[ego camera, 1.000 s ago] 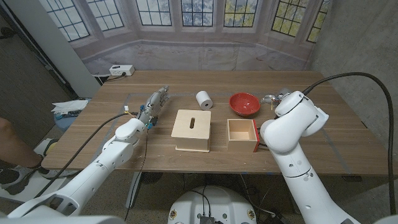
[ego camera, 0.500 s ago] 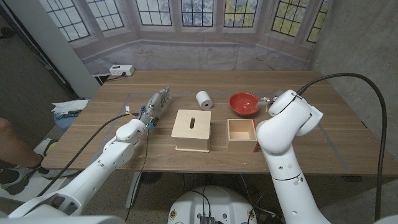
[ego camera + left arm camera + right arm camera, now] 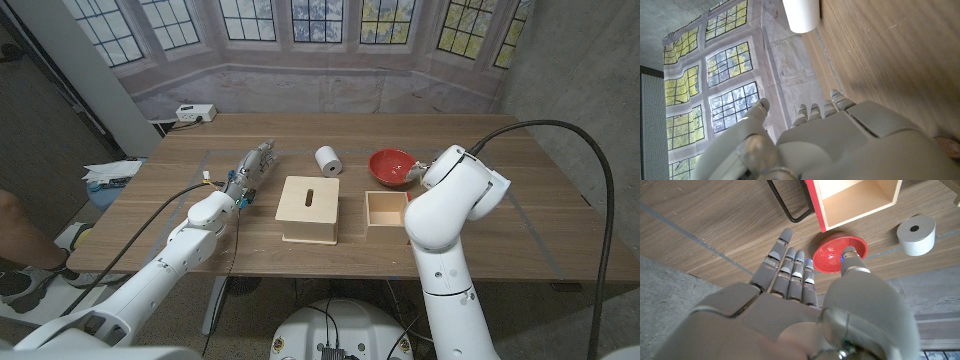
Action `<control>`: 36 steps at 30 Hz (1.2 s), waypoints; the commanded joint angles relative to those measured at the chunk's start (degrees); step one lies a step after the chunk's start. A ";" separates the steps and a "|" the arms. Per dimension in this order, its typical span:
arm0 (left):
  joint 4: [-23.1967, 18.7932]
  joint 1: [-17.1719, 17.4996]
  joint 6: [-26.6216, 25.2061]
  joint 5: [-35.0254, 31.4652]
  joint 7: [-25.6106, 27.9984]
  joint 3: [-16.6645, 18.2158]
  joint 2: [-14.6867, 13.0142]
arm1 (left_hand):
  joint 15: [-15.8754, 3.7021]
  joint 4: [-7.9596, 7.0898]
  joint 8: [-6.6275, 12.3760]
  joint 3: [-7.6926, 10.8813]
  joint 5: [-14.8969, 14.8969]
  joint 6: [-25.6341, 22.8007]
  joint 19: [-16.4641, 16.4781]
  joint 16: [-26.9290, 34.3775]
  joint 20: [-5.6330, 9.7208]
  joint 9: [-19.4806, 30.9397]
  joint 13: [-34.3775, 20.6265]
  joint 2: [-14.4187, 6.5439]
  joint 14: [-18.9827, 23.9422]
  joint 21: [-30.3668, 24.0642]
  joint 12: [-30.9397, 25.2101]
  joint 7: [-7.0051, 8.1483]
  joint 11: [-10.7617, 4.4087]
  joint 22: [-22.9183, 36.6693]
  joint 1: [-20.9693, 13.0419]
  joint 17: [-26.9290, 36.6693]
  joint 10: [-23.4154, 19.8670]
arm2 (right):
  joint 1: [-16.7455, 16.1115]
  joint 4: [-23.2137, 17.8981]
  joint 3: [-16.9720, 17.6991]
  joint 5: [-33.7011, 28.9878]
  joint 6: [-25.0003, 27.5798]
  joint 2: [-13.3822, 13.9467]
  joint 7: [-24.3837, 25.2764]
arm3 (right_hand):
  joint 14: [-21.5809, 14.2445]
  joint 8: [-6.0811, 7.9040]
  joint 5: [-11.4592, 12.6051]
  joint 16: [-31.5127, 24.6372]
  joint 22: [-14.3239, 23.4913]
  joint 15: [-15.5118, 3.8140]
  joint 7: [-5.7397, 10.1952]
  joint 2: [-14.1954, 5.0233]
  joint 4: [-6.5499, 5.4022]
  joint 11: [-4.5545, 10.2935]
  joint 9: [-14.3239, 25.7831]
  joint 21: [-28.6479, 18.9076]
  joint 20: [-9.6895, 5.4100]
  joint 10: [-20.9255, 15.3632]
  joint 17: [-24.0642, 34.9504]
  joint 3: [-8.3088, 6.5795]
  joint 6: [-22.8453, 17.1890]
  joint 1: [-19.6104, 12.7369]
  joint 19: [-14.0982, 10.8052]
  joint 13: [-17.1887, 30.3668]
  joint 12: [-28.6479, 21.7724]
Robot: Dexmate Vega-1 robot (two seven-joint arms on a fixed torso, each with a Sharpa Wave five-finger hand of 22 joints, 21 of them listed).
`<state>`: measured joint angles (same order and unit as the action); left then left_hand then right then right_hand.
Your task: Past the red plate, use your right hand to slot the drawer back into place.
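The drawer is an open wooden tray with a red front and a black handle. It stands on the table just right of the pale wooden box, apart from it. The red plate lies behind the drawer. My right hand hovers with its fingers stretched out and nothing in it, pointing toward the red plate and the drawer's red front. In the head view my right hand is mostly hidden behind its own arm, at the plate's right edge. My left hand holds nothing, fingers straight.
A white roll stands behind the wooden box, left of the plate; the white roll and the white roll appear in both wrist views. My right forearm looms over the table right of the drawer. Bare wood spreads to the far right.
My right arm has swung left, bringing the hand from right of the plate to its right edge, and now covers the drawer's red front in the head view. The left arm has not moved.
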<state>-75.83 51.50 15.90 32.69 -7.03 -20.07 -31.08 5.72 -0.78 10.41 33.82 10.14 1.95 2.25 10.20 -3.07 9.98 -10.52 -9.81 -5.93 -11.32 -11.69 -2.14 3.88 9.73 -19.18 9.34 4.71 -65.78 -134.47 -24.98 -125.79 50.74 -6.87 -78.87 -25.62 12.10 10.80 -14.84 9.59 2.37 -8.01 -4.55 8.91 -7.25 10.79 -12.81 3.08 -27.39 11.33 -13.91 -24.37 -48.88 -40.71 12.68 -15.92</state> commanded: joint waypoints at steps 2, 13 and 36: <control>-1.42 0.86 0.38 -0.19 0.50 -0.10 -0.21 | 0.18 0.43 0.20 0.06 -0.16 -0.41 0.32 -0.11 -0.04 0.26 -0.26 0.06 0.28 0.17 -0.04 -0.05 -0.25 0.19 -0.80 0.20 -0.12 | -2.11 1.58 -1.17 -4.35 -1.73 -2.56 -0.08 | -1.05 0.01 0.03 -0.47 0.19 0.21 -0.47 -0.22 0.18 -0.11 0.17 -0.26 0.18 -0.76 0.37 0.23 -0.64 -0.83 -1.07 0.26 -0.45; -3.54 2.21 0.82 0.03 1.03 0.09 -0.69 | 0.13 0.64 0.21 0.04 -0.18 -0.47 0.36 -0.11 -0.01 0.27 -0.26 0.04 0.31 0.16 -0.05 -0.08 -0.37 0.20 -0.92 0.20 -0.16 | -3.12 2.54 -1.93 -6.21 -0.90 -1.92 -0.08 | -2.28 -0.02 0.00 -0.84 0.20 0.20 -0.86 -0.36 0.11 -0.47 0.19 -0.41 0.12 -1.85 0.47 0.28 -1.20 -1.15 -2.28 0.53 -0.98; -10.64 7.60 1.21 1.34 3.70 0.78 -2.41 | -0.01 1.20 0.36 -0.01 -0.24 -1.09 1.05 0.10 -0.07 0.29 -0.28 0.03 1.09 -0.05 -0.35 0.26 -0.55 0.20 -1.24 0.21 -1.05 | -1.77 6.58 -2.12 -4.62 0.43 -0.88 -0.08 | -5.43 0.20 -0.08 -1.86 0.24 -0.76 -0.90 -0.70 0.11 -0.25 0.28 -0.57 -0.53 -4.76 0.82 0.39 -3.57 -2.13 -4.85 1.40 -2.62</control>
<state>-83.34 56.67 17.26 33.21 -4.71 -19.73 -32.55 5.73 0.03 10.41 33.68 10.14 1.12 2.88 10.20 -3.08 9.98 -10.52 -9.72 -5.31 -11.32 -11.69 -1.73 3.14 9.73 -19.70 9.48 3.97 -68.33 -129.79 -27.25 -131.37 50.81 -7.92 -78.96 -30.42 12.10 10.80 -16.37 9.75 1.66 -9.00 -5.38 9.00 -7.54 10.78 -13.05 2.35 -31.40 11.88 -13.35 -27.46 -50.15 -44.92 13.73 -18.09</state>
